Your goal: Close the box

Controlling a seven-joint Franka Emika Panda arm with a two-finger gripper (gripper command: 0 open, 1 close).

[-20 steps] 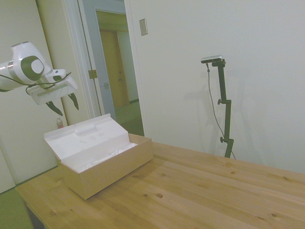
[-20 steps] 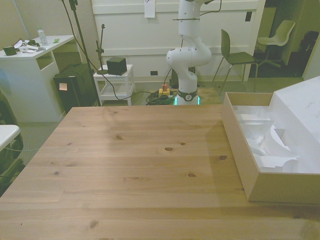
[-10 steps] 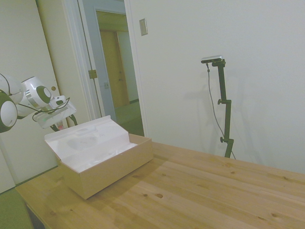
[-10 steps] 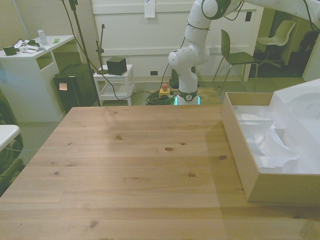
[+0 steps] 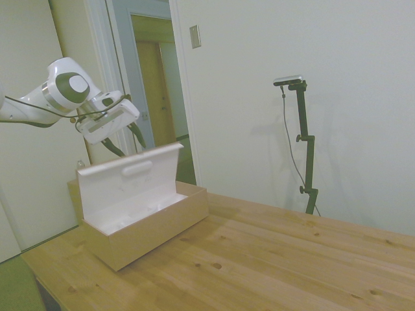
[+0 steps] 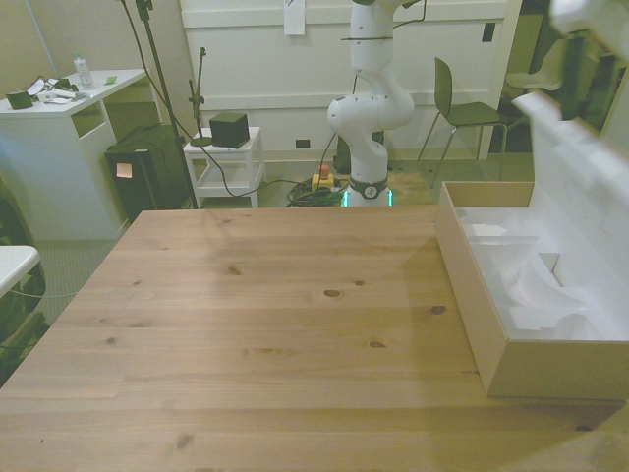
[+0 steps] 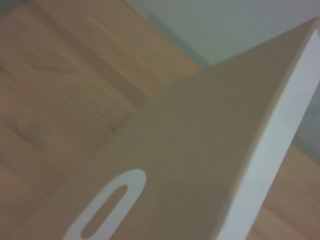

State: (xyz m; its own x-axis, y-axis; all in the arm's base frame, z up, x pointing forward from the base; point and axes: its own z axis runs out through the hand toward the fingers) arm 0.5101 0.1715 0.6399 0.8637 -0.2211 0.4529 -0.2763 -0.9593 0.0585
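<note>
Side view, arm: white Franka arm (image 5: 39,107) reaches in over the box; its two-finger gripper (image 5: 124,141) hangs just behind the lid's top edge, dark fingers (image 5: 137,135) spread apart, grasping nothing.
Box: long rectangular tan cardboard box with a white inside (image 5: 152,223) sits at the table's left end in the side view, at the front view's right; still open.
Lid: white hinged lid (image 5: 130,180) stands nearly upright along the box's back wall, with a raised oblong handle shape (image 5: 138,169).
Contents: white moulded insert pieces (image 6: 536,290) lie inside the box.
Wrist view: blurred tan lid outside with an oblong cut-out (image 7: 107,205).
Surface: light wooden plank table (image 6: 265,324).
Room: white wall, open doorway (image 5: 159,84), white shelf cart (image 6: 226,162), dark chair (image 6: 462,108).
Writing: none readable.
</note>
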